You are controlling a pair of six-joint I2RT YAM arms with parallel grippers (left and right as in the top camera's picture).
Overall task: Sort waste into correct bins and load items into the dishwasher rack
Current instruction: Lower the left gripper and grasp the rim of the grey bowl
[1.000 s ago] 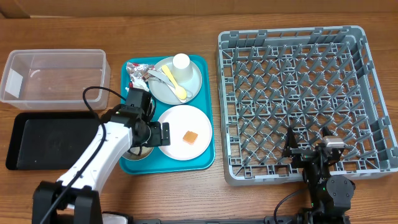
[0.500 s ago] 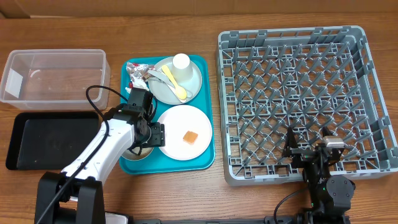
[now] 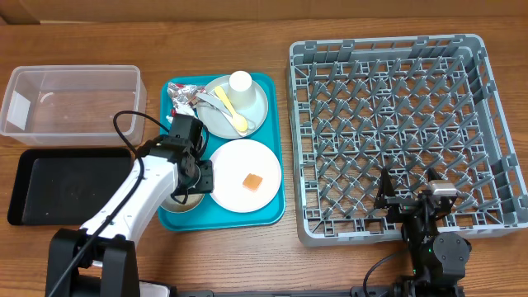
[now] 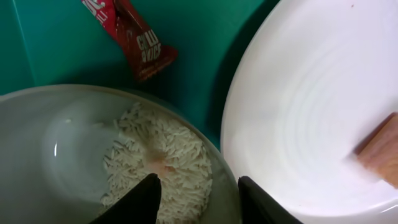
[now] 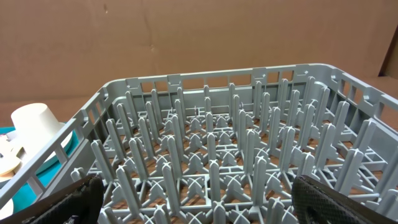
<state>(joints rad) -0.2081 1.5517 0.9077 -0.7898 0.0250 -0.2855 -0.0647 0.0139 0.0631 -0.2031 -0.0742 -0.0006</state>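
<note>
Seen through the left wrist camera, my left gripper [image 4: 199, 196] straddles the right rim of the white bowl [image 4: 62, 143]. One finger hangs over the rice grains [image 4: 168, 162] inside it, the other sits outside, by the pale plate [image 4: 311, 93]. The jaws are partly closed with a gap still showing. The orange food cube [image 4: 379, 149] lies on that plate, and the red packet [image 4: 134, 37] lies on the teal tray [image 4: 205, 37]. Overhead, the arm covers most of the bowl [image 3: 177, 200]. My right gripper [image 5: 199, 205] is open and empty at the dishwasher rack [image 3: 404, 132].
The grey-green plate [image 3: 247, 115] carries the white cup [image 3: 240, 81], yellow spoon [image 3: 231, 111] and silver fork [image 3: 206, 99]. Foil wrapper [image 3: 180, 97] lies at the tray's back left. The clear tub [image 3: 70, 99] and black tray [image 3: 66, 186] sit to the left.
My left jaws have narrowed around the bowl's rim, and the left arm has shifted slightly. The right arm has not moved.
</note>
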